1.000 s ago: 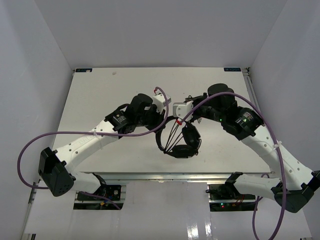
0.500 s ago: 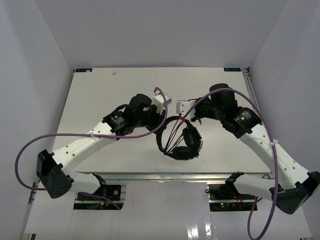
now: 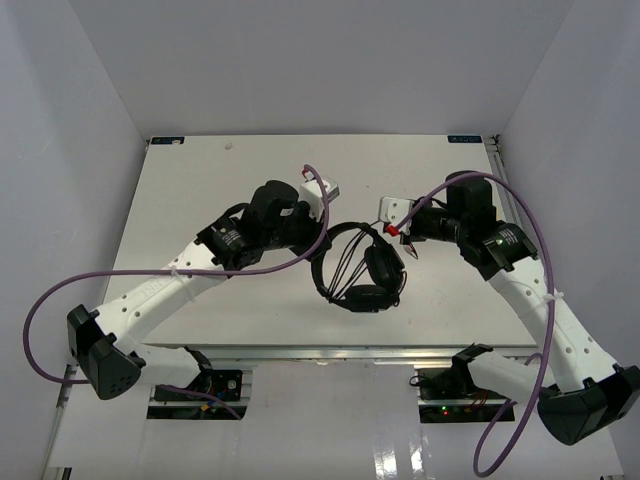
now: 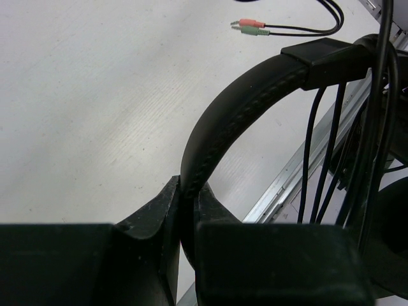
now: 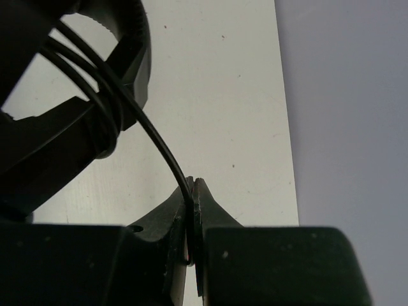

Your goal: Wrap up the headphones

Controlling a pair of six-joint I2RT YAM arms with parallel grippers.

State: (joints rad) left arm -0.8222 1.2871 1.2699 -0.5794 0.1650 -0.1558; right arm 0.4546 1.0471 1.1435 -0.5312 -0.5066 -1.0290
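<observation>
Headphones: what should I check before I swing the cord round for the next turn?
1. Left end effector shut on the headband: ok, the band is clamped between both fingers.
2. Right end effector shut on the cord: ok, it is pinched at the fingertips.
3. Cord free of kinks between the pinch and the wrap: ok, it runs in one smooth curve.
4. Wound strands lie between headband and earcups: ok.
5. Plugs free of the wrap: ok, they are apart from the strands.
6. Earcups resting on the table or lifted: cannot tell.
</observation>
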